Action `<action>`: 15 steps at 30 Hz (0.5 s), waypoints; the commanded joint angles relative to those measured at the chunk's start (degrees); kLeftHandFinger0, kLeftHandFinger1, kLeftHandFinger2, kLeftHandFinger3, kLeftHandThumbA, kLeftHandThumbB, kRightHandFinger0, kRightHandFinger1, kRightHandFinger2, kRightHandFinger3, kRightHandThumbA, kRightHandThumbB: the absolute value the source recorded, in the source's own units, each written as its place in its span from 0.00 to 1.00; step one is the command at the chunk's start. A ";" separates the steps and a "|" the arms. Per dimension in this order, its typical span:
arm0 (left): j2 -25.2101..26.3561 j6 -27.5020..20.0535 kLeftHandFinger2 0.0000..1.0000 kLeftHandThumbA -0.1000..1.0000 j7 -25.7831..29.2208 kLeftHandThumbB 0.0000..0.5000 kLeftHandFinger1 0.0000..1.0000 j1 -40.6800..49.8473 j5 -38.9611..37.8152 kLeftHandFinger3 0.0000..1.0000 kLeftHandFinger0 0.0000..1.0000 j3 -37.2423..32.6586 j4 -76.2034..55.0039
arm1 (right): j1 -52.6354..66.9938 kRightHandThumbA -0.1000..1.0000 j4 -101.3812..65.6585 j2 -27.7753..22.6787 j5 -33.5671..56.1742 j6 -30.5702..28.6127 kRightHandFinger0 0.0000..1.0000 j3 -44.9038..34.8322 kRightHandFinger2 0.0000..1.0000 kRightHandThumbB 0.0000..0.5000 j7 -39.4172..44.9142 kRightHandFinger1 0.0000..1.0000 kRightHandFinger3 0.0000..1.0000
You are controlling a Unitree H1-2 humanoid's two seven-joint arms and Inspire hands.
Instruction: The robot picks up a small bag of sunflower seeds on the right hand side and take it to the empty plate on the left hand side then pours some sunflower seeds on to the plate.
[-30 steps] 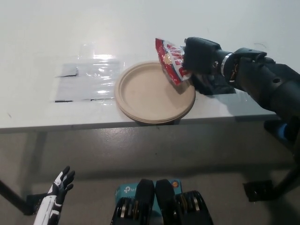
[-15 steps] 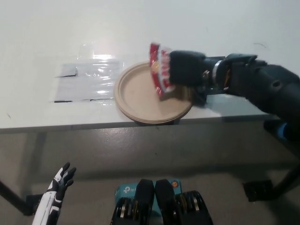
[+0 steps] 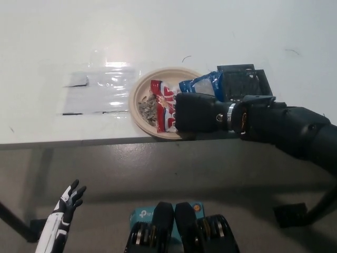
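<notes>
While gripped: one bag, one plate.

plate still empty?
No, a pile of sunflower seeds lies on the plate, beside the bag held in the right hand.

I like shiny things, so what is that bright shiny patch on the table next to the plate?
In the head view, it is glare from light on a clear plastic sheet lying flat left of the plate; the white table around it looks washed out too.

Plate near the counter's front edge

Sunflower seeds lie on the round paper plate; the small seed bag sits above it, clear plastic sheet to its left.
</notes>
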 commanded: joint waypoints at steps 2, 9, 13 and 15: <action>1.15 -0.47 0.92 1.00 -0.60 0.20 1.00 -0.13 -0.27 1.00 1.00 0.41 -2.25 | -0.81 0.17 3.18 -0.32 1.94 0.65 0.00 -4.37 0.25 0.58 2.10 0.00 0.10; 0.66 -1.70 0.90 1.00 -0.18 0.20 1.00 0.94 0.35 1.00 1.00 0.13 -1.59 | -2.17 0.19 14.56 2.34 10.48 6.54 0.00 -20.07 0.22 0.09 -7.65 0.00 0.18; 0.34 -1.10 0.90 1.00 -0.22 0.19 1.00 1.68 -0.13 1.00 1.00 0.08 -1.78 | -3.56 0.16 20.92 3.60 19.47 6.08 0.00 -32.04 0.37 0.00 -10.64 0.01 0.14; 0.18 -1.17 0.90 1.00 -0.06 0.20 1.00 2.23 -0.16 1.00 1.00 0.16 -1.87 | -3.96 0.21 23.40 3.41 21.07 5.46 0.00 -35.11 0.30 0.00 -10.31 0.00 0.15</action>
